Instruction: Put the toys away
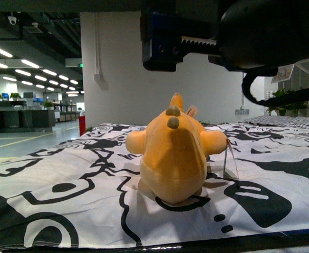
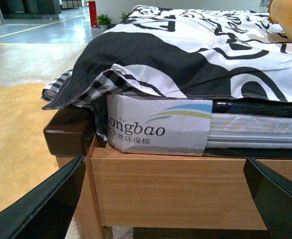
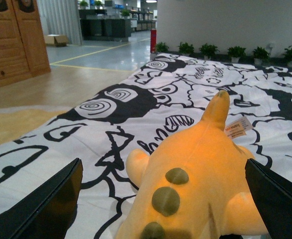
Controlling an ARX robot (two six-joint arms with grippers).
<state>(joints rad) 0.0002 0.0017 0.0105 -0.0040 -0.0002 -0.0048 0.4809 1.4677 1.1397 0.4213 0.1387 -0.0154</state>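
Right gripper (image 3: 163,199): jaws spread wide, one finger (image 3: 46,204) on each side of the orange-yellow plush toy (image 3: 196,184), gripping nothing; contact with the toy can't be judged. The plush toy (image 1: 173,153) lies on the black-and-white bedcover (image 1: 65,179), olive bumps up, white hang tag (image 1: 230,158) at its side. Left gripper (image 2: 161,199): jaws wide too, empty, facing the wooden bed frame (image 2: 176,189) below the cover's edge, well apart from the toy.

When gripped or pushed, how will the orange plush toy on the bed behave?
The plush toy looks soft and stuffed, so it will probably squash under a grip and feel light. It lies flat on the loose bedcover, so a push likely drags cloth rather than rolls it.
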